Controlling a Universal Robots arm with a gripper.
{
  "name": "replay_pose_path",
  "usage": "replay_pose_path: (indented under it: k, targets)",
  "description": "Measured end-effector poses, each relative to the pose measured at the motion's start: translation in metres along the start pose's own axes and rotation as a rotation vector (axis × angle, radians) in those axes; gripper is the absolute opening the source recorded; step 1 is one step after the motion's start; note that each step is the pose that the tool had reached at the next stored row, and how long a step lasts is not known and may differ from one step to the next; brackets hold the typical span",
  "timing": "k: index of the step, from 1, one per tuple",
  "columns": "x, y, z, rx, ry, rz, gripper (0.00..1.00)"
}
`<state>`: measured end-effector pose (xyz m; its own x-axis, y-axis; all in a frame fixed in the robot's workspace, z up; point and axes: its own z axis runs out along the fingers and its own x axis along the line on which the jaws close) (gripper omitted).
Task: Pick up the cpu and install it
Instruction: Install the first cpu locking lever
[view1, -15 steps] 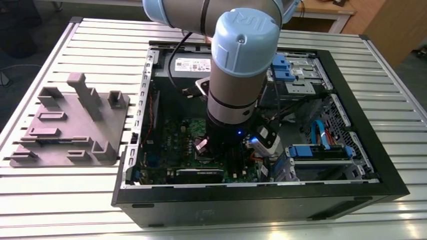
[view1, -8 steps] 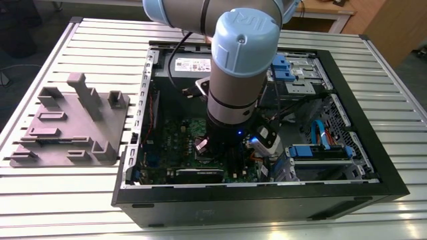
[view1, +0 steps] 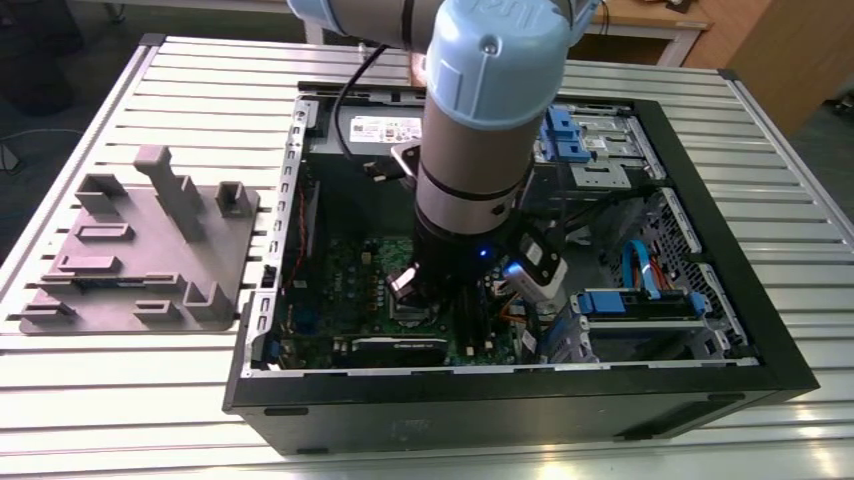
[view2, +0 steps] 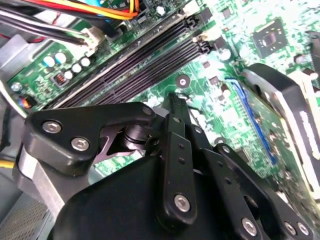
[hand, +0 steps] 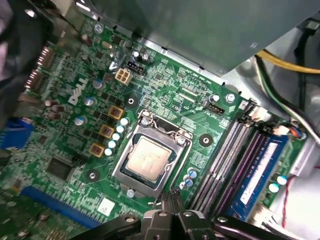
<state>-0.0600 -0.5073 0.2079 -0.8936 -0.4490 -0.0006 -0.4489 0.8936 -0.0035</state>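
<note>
Frame (hand: 120, 169) of shiny metal borders the flat, square, matte-silver cpu (hand: 148, 159).

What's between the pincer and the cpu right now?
First wrist view: the metal socket frame and a strip of green board separate pincer from cpu.

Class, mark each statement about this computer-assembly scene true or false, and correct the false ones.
1. The small silver-grey square cpu lies in the metal-framed socket on the green circuit board. True.
2. The black claw grips the cpu. False: it is shut, empty, near the socket.
3. The grey plastic tray with raised blocks lies outside the black computer case. True.
4. The grey-blue robot arm reaches over the tray. False: it reaches into the case.
</note>
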Motion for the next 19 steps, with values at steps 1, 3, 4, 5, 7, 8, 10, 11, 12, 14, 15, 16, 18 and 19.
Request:
replay_pose_path:
  k: [1,3,4,5,7,8,10,11,12,14,15,16,18,19]
  targets:
    - [0.0000,0.0000,-0.0028,0.0000,-0.0001,0.000,0.10]
    - [0.0000,0.0000,-0.0082,0.0000,0.0000,0.000,0.10]
    - [0.0000,0.0000,-0.0105,0.0000,-0.0001,0.000,0.10]
    - [0.0000,-0.0001,-0.0116,0.0000,0.0000,0.000,0.10]
    - [0.0000,0.0000,-0.0115,-0.0003,-0.0003,0.000,0.10]
    - [0.0000,0.0000,-0.0116,-0.0003,-0.0003,0.000,0.10]
    - [0.0000,0.0000,-0.0118,-0.0001,-0.0001,0.000,0.10]
    - [0.0003,0.0004,-0.0118,0.0000,-0.0001,0.000,0.10]
    - [0.0008,0.0012,-0.0118,0.0001,-0.0001,0.000,0.10]
    - [0.0022,0.0039,-0.0114,0.0003,-0.0010,0.000,0.10]
    - [0.0036,0.0057,-0.0113,0.0007,-0.0019,0.000,0.10]
    - [0.0054,0.0077,-0.0112,0.0015,-0.0031,0.000,0.10]
    - [0.0092,0.0117,-0.0111,0.0029,-0.0060,0.001,0.10]
    - [0.0109,0.0137,-0.0111,0.0036,-0.0074,0.001,0.10]
